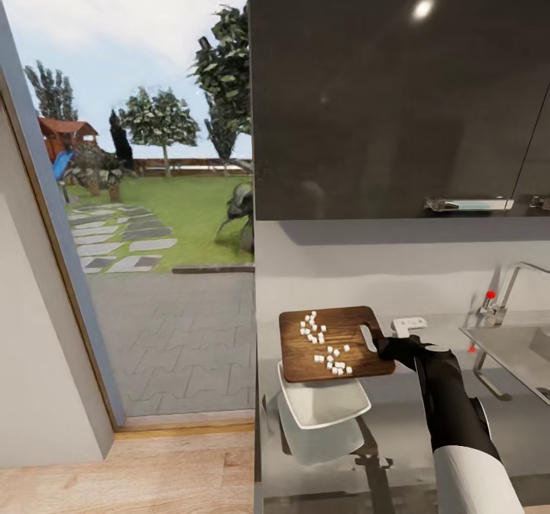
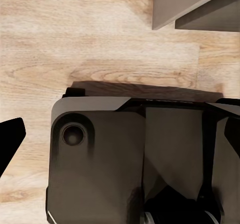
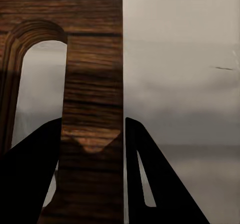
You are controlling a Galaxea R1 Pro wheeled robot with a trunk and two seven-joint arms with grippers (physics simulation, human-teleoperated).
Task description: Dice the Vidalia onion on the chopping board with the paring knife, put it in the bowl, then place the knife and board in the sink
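The chopping board (image 1: pixel 332 344) is pinched in my right gripper (image 1: pixel 386 344), held up off the countertop (image 1: pixel 428 415) and tipped a little toward the near side. In the right wrist view I see the two dark fingers (image 3: pixel 30 179) closed on either side of the wooden strip beside the board's handle slot (image 3: pixel 92 109), so the jaws are pressed onto the board's right edge. Small white pieces of diced onion (image 1: pixel 325 342) lie scattered over the board's top face, running from its far middle down toward the near right. Directly below the board's near edge sits the white bowl (image 1: pixel 321 407), on the counter, with its reflection in the glossy surface just nearer to me. My black-sleeved right arm (image 1: pixel 451 407) comes in from the near right to the board's handle. Just beyond the gripper a small white object (image 1: pixel 409 324) rests on the counter; I cannot tell what it is. Farther right are the sink (image 1: pixel 512 350) and its chrome tap (image 1: pixel 504 292) with the red-tipped lever. Black upper cabinets (image 1: pixel 397 94) hang above. To the left, an open doorway looks out on grey paving (image 1: pixel 176 338), grass and trees. In the left wrist view I see light wood floor (image 2: pixel 75 34) and the robot's dark base (image 2: pixel 125 159); of the left gripper (image 2: pixel 10 139) two dark fingers show, one at each side edge, and its jaws stand wide open
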